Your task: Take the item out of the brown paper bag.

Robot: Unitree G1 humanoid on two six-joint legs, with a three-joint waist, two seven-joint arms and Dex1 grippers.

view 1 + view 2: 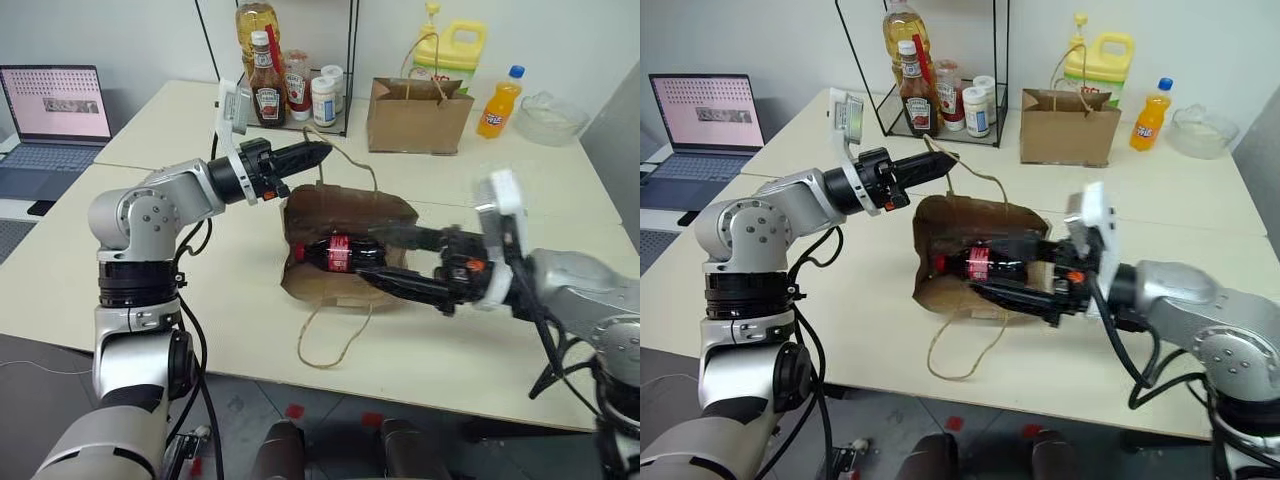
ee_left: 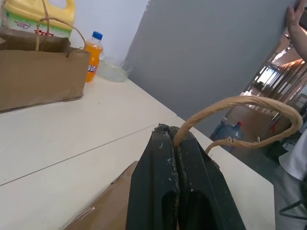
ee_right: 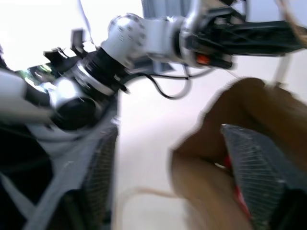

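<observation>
Nearest the head camera, the right gripper [image 1: 395, 258] reaches in level from the robot's right, its two black fingers apart and both above the cola bottle [image 1: 336, 253]; they are not yet pressing the bottle, as they are still well above it. Largest in the scene is the white table [image 1: 200, 290], with plenty of bare surface toward the near edge, which looks like the easiest room for drawing the bottle out. On it the creased brown paper bag [image 1: 390, 212] lies on its side, mouth toward the robot, one string handle [image 1: 330, 345] trailing loose on the tabletop almost to the near edge, where it could snag a withdrawing arm. Its other handle [image 2: 240, 108] is pinched between the shut fingers of the left gripper [image 1: 318, 152], held up above the bag, apparently to keep the mouth lifted so that the right hand has a way in. The bottle lies on its side down inside the bag, red label showing and the cap end pointing to the robot's left. Well behind stand a second, neater paper bag [image 1: 418, 118], an orange soda bottle [image 1: 499, 105] and a wire rack [image 1: 349, 70] with a ketchup bottle [image 1: 266, 95], all clear of the working space.
</observation>
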